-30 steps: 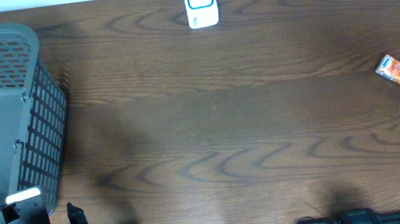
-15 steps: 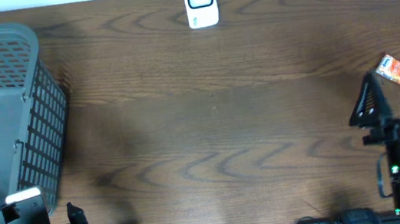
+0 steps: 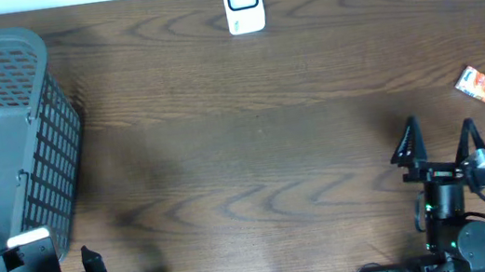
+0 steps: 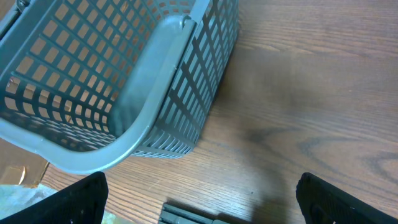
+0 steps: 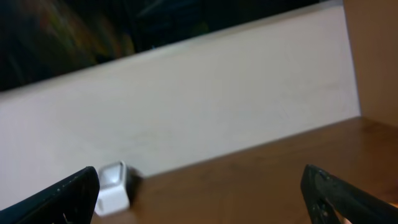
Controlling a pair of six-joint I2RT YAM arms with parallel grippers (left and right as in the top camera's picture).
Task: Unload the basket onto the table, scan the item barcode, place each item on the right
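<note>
Presently the right hand [image 3: 439,142] gapes empty near the orange packet [image 3: 477,84], left hand [image 4: 202,198] likewise beside the basket [image 4: 149,112].

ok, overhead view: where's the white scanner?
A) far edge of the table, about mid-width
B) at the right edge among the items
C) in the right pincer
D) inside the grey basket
A: the white scanner stands at the far edge, mid-width, apart from the grey basket at left and the orange packet at right.
</note>
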